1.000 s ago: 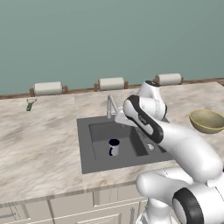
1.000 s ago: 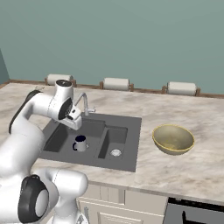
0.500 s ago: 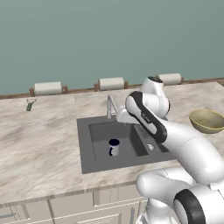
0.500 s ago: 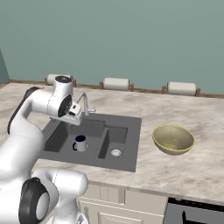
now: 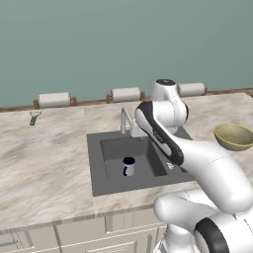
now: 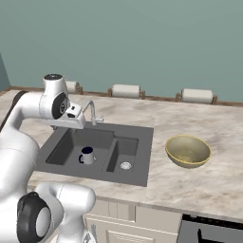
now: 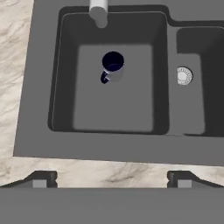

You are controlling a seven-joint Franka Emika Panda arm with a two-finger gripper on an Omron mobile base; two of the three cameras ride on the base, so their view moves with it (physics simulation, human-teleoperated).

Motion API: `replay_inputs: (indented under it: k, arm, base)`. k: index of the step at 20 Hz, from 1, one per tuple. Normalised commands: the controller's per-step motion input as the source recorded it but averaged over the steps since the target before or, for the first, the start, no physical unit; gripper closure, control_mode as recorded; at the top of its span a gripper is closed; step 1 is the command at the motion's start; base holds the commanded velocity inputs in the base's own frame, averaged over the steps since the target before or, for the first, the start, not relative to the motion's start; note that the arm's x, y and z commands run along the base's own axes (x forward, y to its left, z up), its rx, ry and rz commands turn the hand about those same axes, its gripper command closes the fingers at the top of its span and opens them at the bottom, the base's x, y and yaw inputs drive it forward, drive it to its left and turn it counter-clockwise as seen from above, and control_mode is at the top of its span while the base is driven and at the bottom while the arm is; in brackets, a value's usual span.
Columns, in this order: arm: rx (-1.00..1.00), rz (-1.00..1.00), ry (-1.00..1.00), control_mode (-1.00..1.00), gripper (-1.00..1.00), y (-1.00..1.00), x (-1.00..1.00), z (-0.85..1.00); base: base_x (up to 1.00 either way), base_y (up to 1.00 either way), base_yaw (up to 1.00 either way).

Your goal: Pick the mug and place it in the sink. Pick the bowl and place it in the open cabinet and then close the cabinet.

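Note:
The white mug with a navy inside stands upright on the floor of the sink's large basin, free of any grip; it also shows as the mug and mug in the base views. High above it, my gripper is open and empty, its fingertips over the sink's near rim. The hand hovers high above the sink's near rim. Right of the sink, on the marble counter, the olive-tan bowl rests upright, well clear of the arm; it is the bowl at the right edge. The open cabinet is out of view.
A chrome faucet rises behind the large basin. Three paper-towel rolls line the back wall. A small green item lies far left on the counter. A black oven sits below right.
The arm has lifted up and drawn back from the basin. The mug stays put in the sink, and the jaws stay open.

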Motion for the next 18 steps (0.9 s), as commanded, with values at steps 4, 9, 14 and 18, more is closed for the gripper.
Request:
replay_inputs:
  k: [4, 9, 14, 18]
  arm:
    - [-0.05, 0.0, 0.0, -1.0, -1.0, -0.03, -0.07, 0.18]
    - [0.01, 0.03, 0.0, -1.0, -1.0, -0.17, -0.08, 0.06]
    - [0.01, 0.05, 0.0, -1.0, -1.0, -0.04, -0.01, -0.01]
    - [0.0, 0.05, 0.0, -1.0, -1.0, 0.0, 0.0, -0.05]
  base:
    - [0.0, 0.0, 0.0]
    - [0.0, 0.0, 0.0]
    - [0.0, 0.0, 0.0]
    - [0.0, 0.0, 0.0]
